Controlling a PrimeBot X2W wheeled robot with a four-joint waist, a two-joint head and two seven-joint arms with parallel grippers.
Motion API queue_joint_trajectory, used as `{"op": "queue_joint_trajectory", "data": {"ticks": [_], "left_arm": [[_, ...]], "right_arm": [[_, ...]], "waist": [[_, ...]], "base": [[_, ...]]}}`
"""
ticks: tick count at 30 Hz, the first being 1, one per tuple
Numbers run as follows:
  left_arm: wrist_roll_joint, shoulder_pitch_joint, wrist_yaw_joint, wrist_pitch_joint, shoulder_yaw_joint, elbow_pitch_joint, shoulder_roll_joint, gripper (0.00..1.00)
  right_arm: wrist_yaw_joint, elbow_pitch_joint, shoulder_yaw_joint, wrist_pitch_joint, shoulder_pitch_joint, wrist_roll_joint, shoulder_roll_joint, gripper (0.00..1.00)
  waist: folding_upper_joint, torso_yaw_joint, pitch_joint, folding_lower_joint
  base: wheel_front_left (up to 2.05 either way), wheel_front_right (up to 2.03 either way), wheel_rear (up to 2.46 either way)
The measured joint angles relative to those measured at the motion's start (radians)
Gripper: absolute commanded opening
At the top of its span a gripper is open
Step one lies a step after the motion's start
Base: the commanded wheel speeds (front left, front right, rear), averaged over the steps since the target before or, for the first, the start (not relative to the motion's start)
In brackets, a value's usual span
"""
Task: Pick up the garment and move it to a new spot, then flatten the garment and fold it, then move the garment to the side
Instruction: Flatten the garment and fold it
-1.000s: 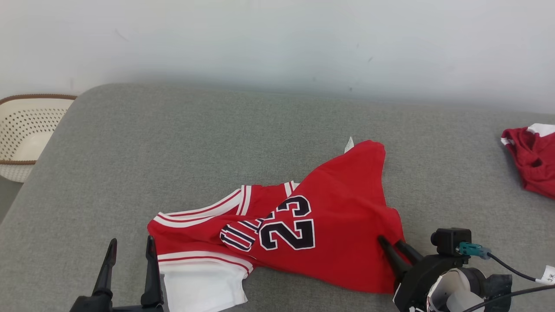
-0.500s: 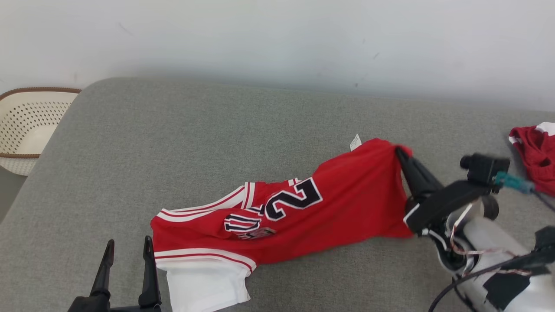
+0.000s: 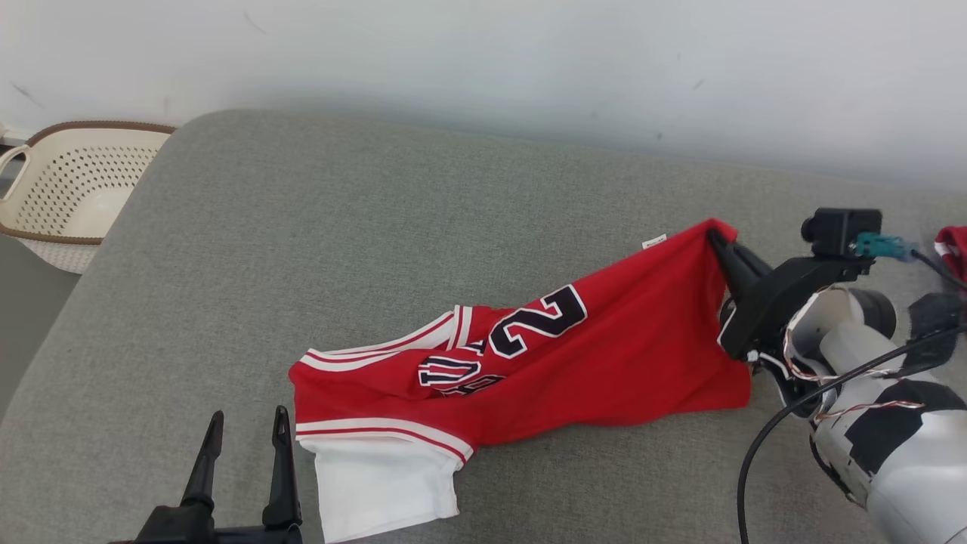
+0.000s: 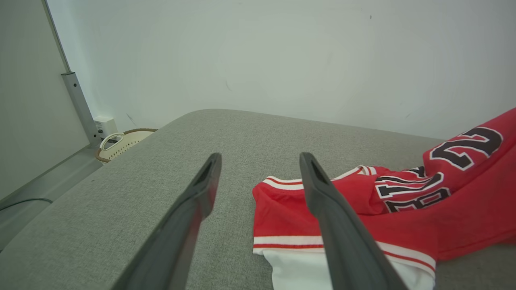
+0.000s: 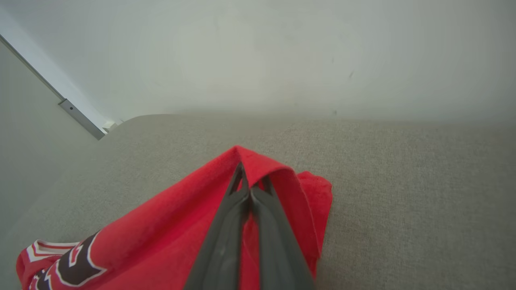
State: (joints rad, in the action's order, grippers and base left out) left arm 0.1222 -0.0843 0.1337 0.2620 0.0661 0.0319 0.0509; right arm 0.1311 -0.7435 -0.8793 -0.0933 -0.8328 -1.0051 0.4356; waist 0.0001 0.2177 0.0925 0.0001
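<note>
- Head view, main item: garment (image 3: 627,355), a red jersey with red-and-white striped trim, a dark numeral 23 and a white panel at its near-left end; it stretches slantwise across the grey fabric surface (image 3: 378,227); the near-left end lies flat and the far-right corner is drawn up.
- Right jaws: closed tight on that far-right corner of the garment; in the right wrist view both fingers (image 5: 219,249) press together, with red cloth folded over their tips.
- Left jaws: spread wide, holding nothing; low at the near left, just beside the white panel; in the left wrist view one finger (image 4: 334,225) crosses the striped edge, and contact cannot be told.
- White tag (image 3: 654,242): on the garment's far edge, near the right jaws.
- Basket (image 3: 68,196): cream, perforated, brown-rimmed; beyond the surface's far-left corner.
- Second red cloth (image 3: 953,245): at the right edge of the head view, well apart from the garment; mostly cut off.
- Wall (image 3: 483,60): pale, behind the surface.
</note>
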Motion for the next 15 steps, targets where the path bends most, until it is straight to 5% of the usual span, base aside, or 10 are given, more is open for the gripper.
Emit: {"op": "queue_joint_trajectory", "data": {"ticks": [1, 15], "left_arm": [[0.0, 0.0, 0.0, 0.0, 0.001, 0.001, 0.0, 1.0], [-0.001, 0.021, -0.001, 0.0, -0.017, 0.016, 0.0, 1.0]], "right_arm": [[0.0, -0.018, -0.012, 0.007, 0.0, -0.007, -0.005, 0.98], [0.0, -0.023, -0.106, -0.098, 0.048, -0.071, 0.039, 1.0]], "waist": [[0.0, 0.003, 0.0, 0.0], [0.0, -0.057, -0.041, 0.0]], "base": [[0.0, 0.0, 0.0], [0.0, 0.0, 0.0]]}}
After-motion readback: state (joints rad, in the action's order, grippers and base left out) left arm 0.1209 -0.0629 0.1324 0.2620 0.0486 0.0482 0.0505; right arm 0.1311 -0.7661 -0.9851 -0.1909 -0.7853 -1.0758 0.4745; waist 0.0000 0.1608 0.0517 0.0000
